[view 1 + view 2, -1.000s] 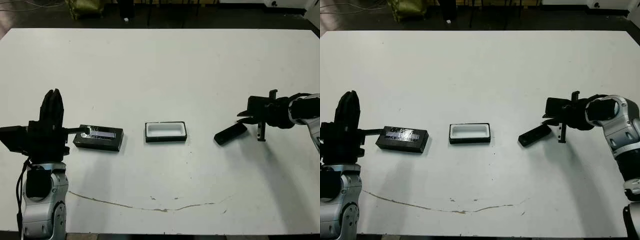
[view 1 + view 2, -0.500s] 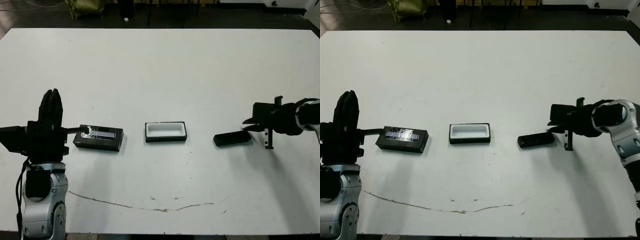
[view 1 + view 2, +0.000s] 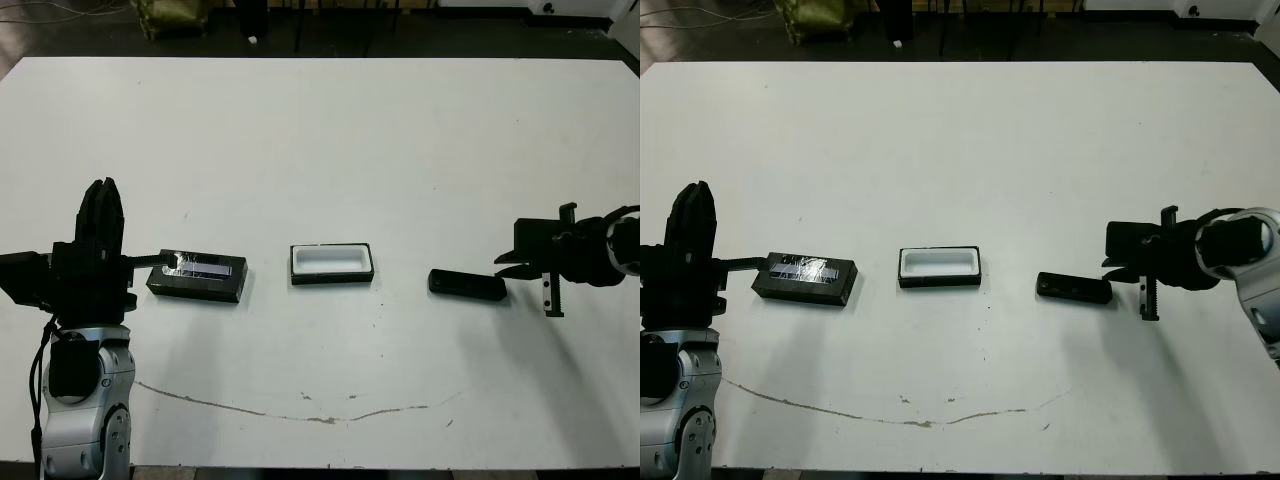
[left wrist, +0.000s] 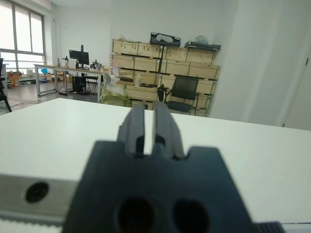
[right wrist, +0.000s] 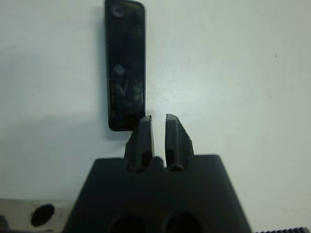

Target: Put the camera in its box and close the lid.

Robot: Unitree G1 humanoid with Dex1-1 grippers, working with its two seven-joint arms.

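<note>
Basically nothing's done yet. The camera lies flat on the table, right of the open box, with the right hand just beside it, fingers nearly together, holding nothing. The lid sits left by the left hand, fingers pressed narrow.

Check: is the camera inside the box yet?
No. The camera lies on the table, apart from the box, whose white lining is bare.
</note>
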